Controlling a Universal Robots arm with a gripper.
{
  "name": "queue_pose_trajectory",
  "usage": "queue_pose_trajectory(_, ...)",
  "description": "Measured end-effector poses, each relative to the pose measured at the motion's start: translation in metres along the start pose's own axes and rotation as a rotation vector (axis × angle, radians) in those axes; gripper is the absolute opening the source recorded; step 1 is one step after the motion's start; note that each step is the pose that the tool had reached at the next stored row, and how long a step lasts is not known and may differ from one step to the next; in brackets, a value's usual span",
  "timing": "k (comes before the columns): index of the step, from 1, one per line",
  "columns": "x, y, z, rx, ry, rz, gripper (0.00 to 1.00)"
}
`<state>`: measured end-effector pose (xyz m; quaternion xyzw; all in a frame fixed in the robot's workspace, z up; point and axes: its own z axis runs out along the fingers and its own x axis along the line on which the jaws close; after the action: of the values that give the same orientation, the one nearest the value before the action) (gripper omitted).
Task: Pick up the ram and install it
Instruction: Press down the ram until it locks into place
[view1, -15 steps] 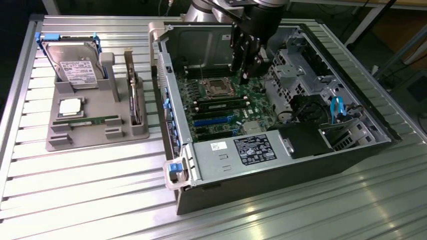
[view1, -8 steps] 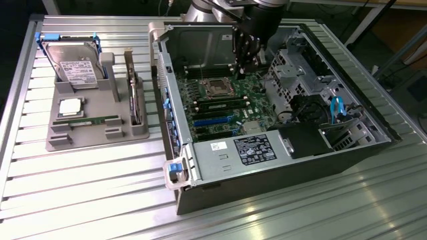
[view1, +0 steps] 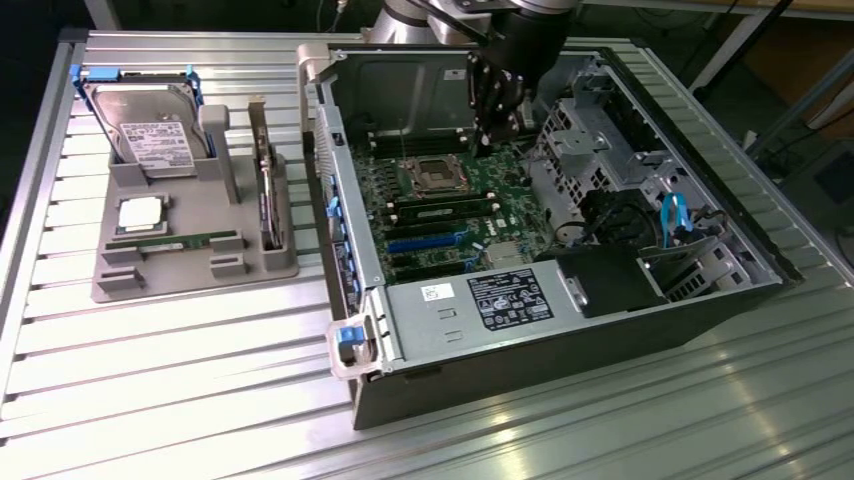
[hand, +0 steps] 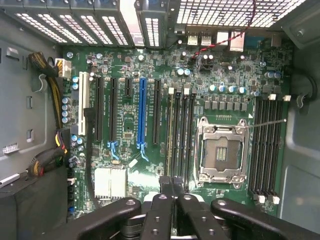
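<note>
One ram (view1: 174, 241) lies well apart from the closed pincer (view1: 499, 138).

hard drive label (view1: 158, 140), power supply label (view1: 514, 298), print unreadable

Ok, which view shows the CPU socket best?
The wrist view: the socket lies face-on, whole and uncovered. The exterior view shows it at a slant, close by the tool.
</note>
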<state>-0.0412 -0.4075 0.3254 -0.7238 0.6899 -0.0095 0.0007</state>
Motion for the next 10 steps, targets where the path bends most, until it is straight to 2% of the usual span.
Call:
queue_pose_trajectory(5, 0.002, -0.0311, 0.0005, -0.003, -0.0002, 0.0, 0.11)
queue_pose_trajectory(10, 0.002, -0.0447, 0.0006, -0.006, -0.0002, 0.0, 0.11)
